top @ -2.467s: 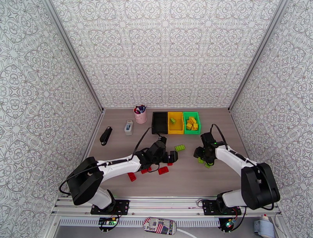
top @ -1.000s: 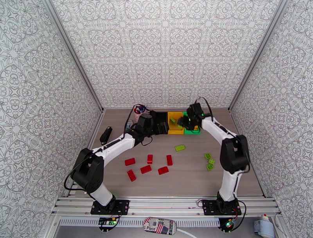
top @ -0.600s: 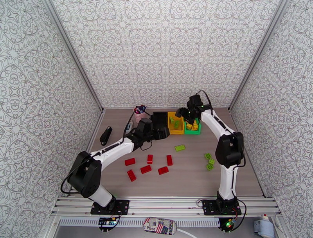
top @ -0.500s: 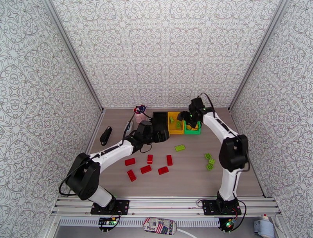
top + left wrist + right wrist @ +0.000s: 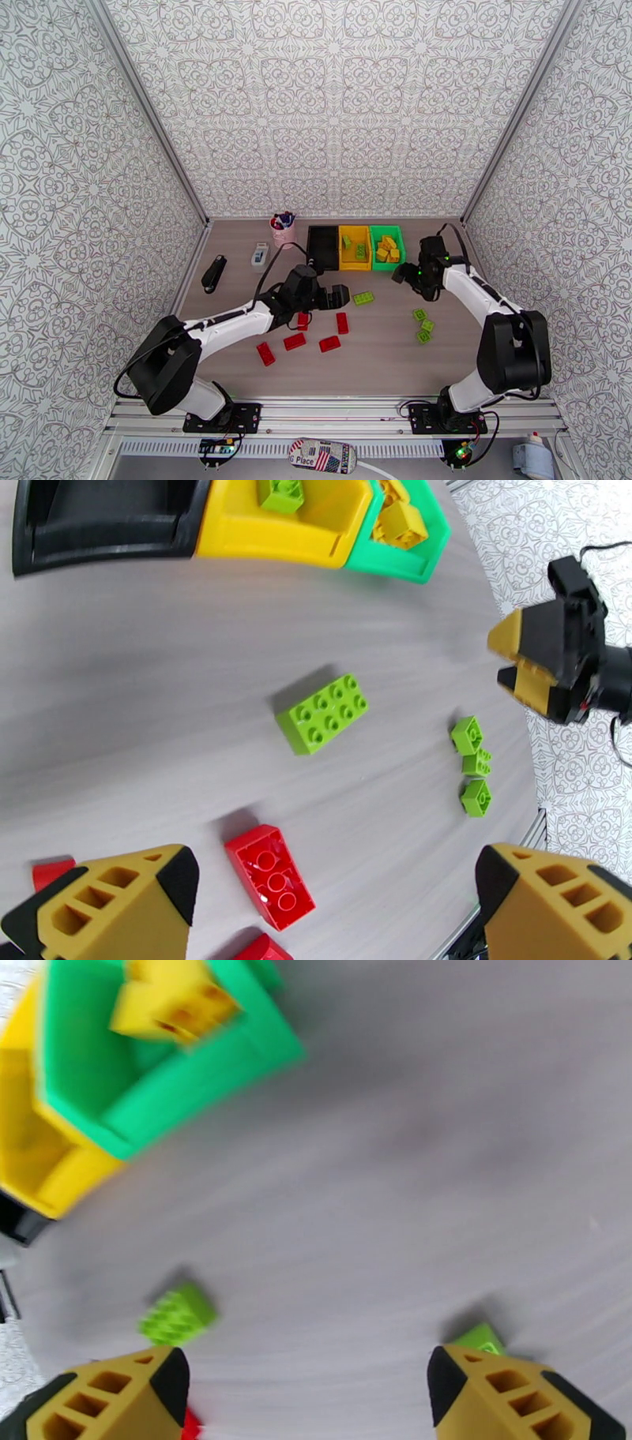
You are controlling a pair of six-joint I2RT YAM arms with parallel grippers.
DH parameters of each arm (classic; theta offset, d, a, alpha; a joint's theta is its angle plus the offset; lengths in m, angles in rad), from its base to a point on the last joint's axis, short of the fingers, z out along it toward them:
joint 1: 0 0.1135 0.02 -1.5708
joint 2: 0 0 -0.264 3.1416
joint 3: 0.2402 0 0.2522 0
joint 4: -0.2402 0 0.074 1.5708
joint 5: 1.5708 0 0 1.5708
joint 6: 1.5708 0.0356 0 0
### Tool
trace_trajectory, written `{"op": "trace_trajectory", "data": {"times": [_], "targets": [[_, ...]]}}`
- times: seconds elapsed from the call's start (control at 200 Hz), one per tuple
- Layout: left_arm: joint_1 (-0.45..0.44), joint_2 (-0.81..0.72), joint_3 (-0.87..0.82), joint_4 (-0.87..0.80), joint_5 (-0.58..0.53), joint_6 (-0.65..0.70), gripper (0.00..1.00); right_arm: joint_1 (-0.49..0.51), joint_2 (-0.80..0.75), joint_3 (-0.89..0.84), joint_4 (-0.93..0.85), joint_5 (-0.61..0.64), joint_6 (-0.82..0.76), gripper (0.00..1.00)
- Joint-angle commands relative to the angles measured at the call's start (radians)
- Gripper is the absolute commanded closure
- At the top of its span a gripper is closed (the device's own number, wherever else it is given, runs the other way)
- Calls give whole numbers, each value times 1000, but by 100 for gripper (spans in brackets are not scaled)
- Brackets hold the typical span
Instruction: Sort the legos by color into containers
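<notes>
The left gripper (image 5: 340, 295) is hovering low over the grey wood-grain table (image 5: 379, 371), and its yellow-and-black fingers (image 5: 118, 906) are standing wide apart with nothing between them. It is hanging just beside a light green two-by-four studded plastic brick (image 5: 364, 298). Six red studded plastic bricks (image 5: 329, 343) are lying scattered on the table near that arm. The right gripper (image 5: 404, 275) is hanging near the front of the green open-top plastic bin (image 5: 387, 268), its fingers (image 5: 505, 1398) likewise spread and gripping nothing. Three small light green bricks (image 5: 424, 325) are sitting in a tight cluster on the table's right side. Toward the far edge, the black open-top plastic bin (image 5: 322, 249), the yellow open-top plastic bin (image 5: 355, 268) and the green one are standing side by side in a row. Light green bricks (image 5: 360, 251) are lying in the yellow bin, and yellow bricks (image 5: 387, 249) in the green one.
</notes>
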Motion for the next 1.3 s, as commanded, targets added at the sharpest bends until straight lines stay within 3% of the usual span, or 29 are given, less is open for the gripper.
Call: {"op": "trace_trajectory", "data": {"times": [0.0,0.195,0.61,1.121,1.296], "targets": [[-17,-16,-17,58,-23,-32,1,-42,-9,-42,19,59,-26,12],[-26,-19,-19,61,-23,-33,2,-99,48,-74,55,36,-34,11],[-15,-11,-27,64,-21,-43,2,-92,121,-143,119,-59,-24,14],[-8,9,-33,81,-16,-67,2,43,52,-196,88,-2,13,20],[-3,3,-46,91,-15,-71,2,106,47,-206,75,44,32,26]]}}
